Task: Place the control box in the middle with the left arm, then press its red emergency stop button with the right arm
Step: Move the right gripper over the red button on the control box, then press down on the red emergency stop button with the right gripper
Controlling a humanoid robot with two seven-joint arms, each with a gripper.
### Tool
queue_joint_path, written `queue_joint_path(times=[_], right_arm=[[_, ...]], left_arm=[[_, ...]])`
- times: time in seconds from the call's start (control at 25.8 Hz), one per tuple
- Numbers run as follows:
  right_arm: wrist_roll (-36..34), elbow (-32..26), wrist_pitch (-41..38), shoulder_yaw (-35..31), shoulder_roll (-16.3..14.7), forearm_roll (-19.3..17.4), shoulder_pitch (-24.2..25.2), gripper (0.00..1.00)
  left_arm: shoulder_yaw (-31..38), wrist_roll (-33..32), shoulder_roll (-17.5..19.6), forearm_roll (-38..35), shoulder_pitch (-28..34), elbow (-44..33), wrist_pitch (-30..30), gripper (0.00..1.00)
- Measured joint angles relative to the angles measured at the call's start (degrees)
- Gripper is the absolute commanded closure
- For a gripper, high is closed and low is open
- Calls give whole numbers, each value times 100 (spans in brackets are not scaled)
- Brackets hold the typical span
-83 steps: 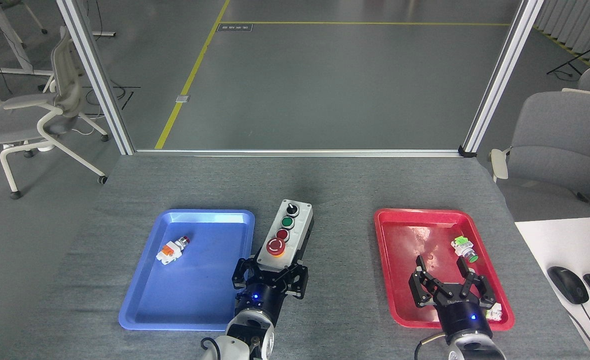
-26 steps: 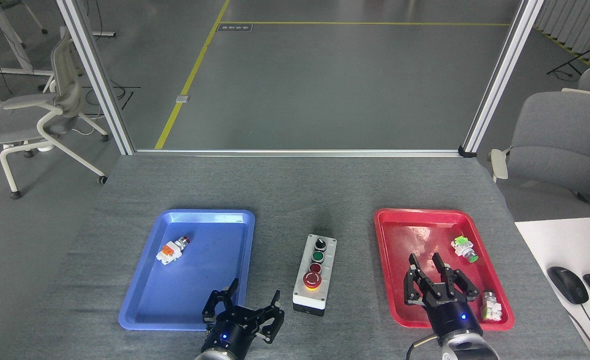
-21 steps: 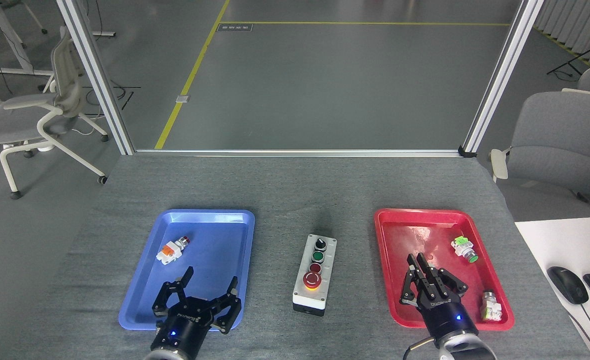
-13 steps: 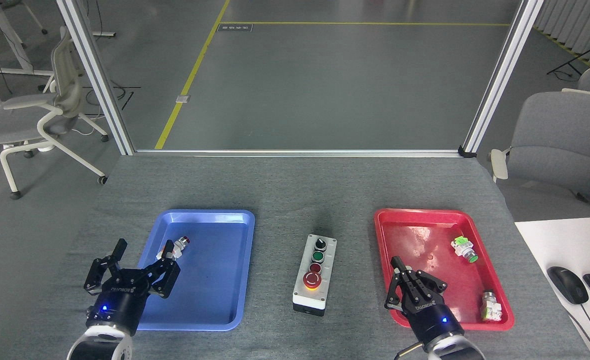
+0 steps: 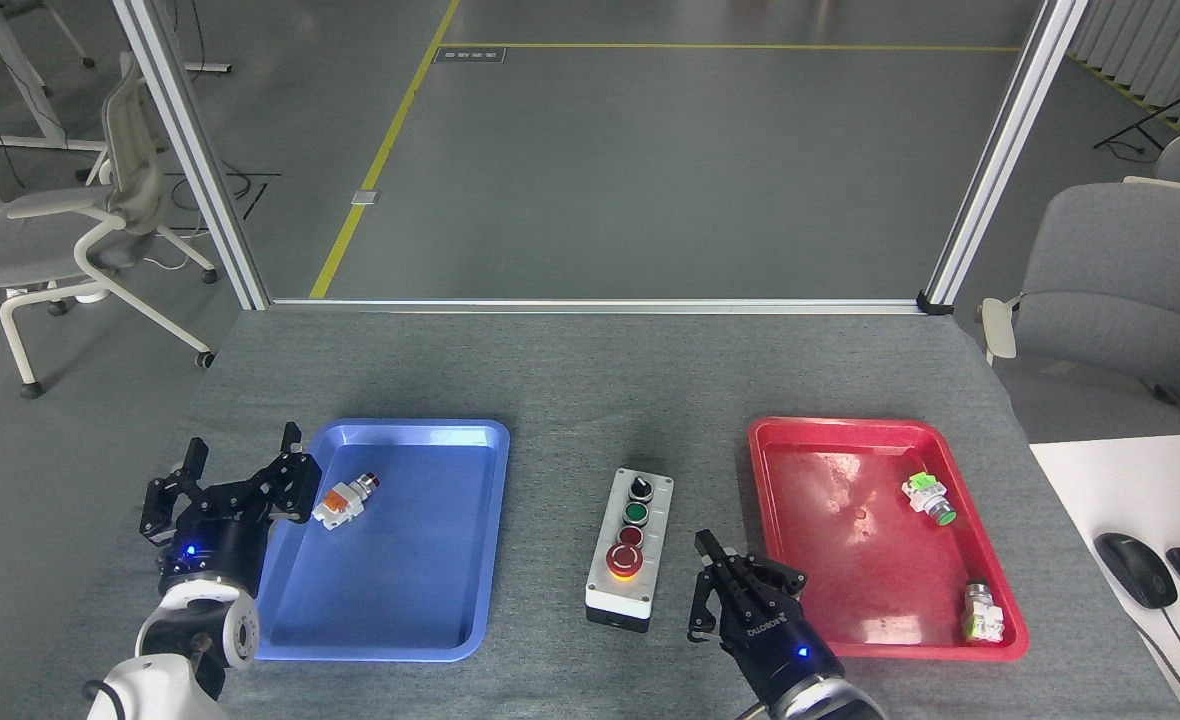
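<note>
Grey felt covers the desk [image 5: 590, 380], which fills the lower half of the head view, with a metal-framed opening onto bare floor behind it and office chairs off to either side. On the desk's left part lies the blue tray [image 5: 405, 640], holding one loose white-orange switch [image 5: 342, 500] with a red tip near its far left corner. On the right part lies the red tray [image 5: 830, 445], with a white-green switch [image 5: 927, 498] toward its far right and a small white-and-metal part [image 5: 980, 612] at its near right corner. Between the two trays, on the bare grey middle of the desk and touching neither tray, stands the control box [image 5: 631, 550], a long light grey case on a black base, its row of controls running away from the robot: a black selector knob at the far end, then a green button, a small dark red button, and at the near end the red emergency stop button [image 5: 625, 558] on its yellow ring. The left gripper [image 5: 238, 462] hangs over the desk just outside the blue tray's left rim, well apart from the box, its jaws spread wide and holding nothing. The right gripper [image 5: 725, 575] sits between the box and the red tray's near left corner, close beside the box and not touching the stop button; its jaws are drawn together, narrow and empty, pointing away from the robot.
</note>
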Motion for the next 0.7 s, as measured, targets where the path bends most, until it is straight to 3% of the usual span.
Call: queue_joint_path(times=[0.27,0.7], right_arm=[[13,43,414,457,178,233,-96,100],[31,720,796,974,332,265,-458,100]], left_arm=[[-30,167,-93,-10,72,31,2,1],[-38,182,-112,-33,99,51,2,1]])
